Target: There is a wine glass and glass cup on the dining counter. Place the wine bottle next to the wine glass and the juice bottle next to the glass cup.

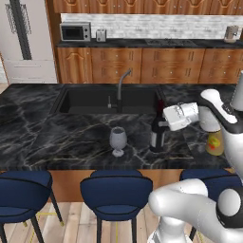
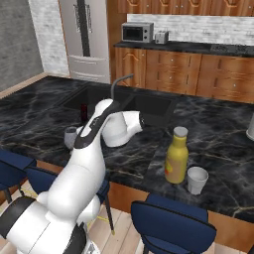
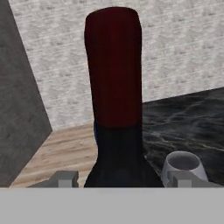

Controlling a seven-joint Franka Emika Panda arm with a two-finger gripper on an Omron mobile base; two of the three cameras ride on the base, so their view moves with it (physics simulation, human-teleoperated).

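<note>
The wine bottle (image 3: pixel 116 131) looms closest in the hand view, its reddish top upright above the two fingertips (image 3: pixel 65 178), so the gripper (image 1: pixel 166 119) is around its body. It stands on the dining counter (image 1: pixel 57 137) just beside the wine glass (image 1: pixel 117 141). The juice bottle (image 2: pixel 176 156) sits beside the glass cup (image 2: pixel 197 179). To finish well, I judge the jaws should part gently and the hand back away level, without tipping the bottle into the glass.
</note>
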